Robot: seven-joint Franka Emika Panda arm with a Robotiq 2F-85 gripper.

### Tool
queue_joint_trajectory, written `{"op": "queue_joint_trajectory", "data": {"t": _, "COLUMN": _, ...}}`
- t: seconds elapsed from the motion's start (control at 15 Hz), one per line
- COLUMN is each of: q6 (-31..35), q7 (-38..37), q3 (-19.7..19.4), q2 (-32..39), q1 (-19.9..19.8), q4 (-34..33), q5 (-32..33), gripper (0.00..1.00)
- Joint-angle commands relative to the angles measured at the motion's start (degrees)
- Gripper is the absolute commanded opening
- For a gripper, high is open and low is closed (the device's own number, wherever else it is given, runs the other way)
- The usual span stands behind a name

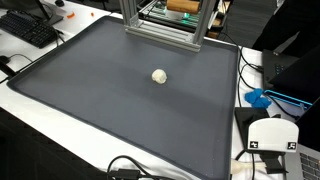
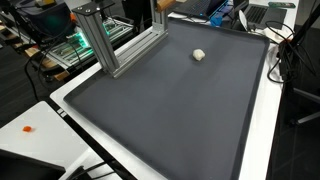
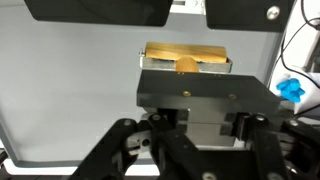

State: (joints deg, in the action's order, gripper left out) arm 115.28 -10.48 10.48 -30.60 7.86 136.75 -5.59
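1. Where the wrist view looks down past the black-linked gripper (image 3: 205,130), its jaws stand apart. Whether they pinch anything cannot be told.
2. Right in front of the gripper lies a dark grey rectangular block (image 3: 205,90) with small screws in its face. It covers the fingertips, so I cannot tell whether it touches them or sits just beside them.
3. Just beyond the block sits a yellow-brown wooden piece (image 3: 185,58), set in a silver metal holder (image 3: 226,62).
4. At the right edge of the wrist view a bright blue object (image 3: 290,88) lies on the white tabletop (image 3: 60,100), well apart from the block. It also shows in an exterior view (image 1: 262,98).
5. In both exterior views a large dark grey mat (image 1: 100,90) (image 2: 170,110) covers the table.
6. A small white ball (image 1: 159,76) (image 2: 199,55) rests alone on the mat.
7. An aluminium-profile frame (image 1: 165,28) (image 2: 110,45) stands upright at the mat's edge, near the ball but apart from it.
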Motion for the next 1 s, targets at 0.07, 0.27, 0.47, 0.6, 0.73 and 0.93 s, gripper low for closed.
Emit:
{"op": "queue_joint_trajectory", "data": {"t": 0.07, "q6": 7.4, "q7": 2.6, "q3": -0.9, "q2": 3.9, "q1": 1.1, "q4": -3.6, "q5": -2.9, "gripper": 0.35}}
{"op": "queue_joint_trajectory", "data": {"t": 0.27, "q6": 8.6, "q7": 1.6, "q3": -0.2, "q2": 3.7, "q1": 0.6, "q4": -2.9, "q5": -1.8, "gripper": 0.60}}
{"op": "queue_joint_trajectory", "data": {"t": 0.47, "q6": 9.4, "q7": 1.7, "q3": -0.2, "q2": 5.0, "q1": 0.6, "q4": -3.4, "q5": -1.9, "gripper": 0.60}}
{"op": "queue_joint_trajectory", "data": {"t": 0.6, "q6": 9.4, "q7": 1.8, "q3": -0.2, "q2": 5.0, "q1": 0.7, "q4": -3.5, "q5": -1.9, "gripper": 0.60}}
{"op": "queue_joint_trajectory", "data": {"t": 0.73, "q6": 9.4, "q7": 1.8, "q3": -0.2, "q2": 5.0, "q1": 0.7, "q4": -3.5, "q5": -1.9, "gripper": 0.60}}
{"op": "queue_joint_trajectory", "data": {"t": 0.93, "q6": 9.4, "q7": 1.8, "q3": -0.2, "q2": 5.0, "q1": 0.7, "q4": -3.5, "q5": -1.9, "gripper": 0.35}}
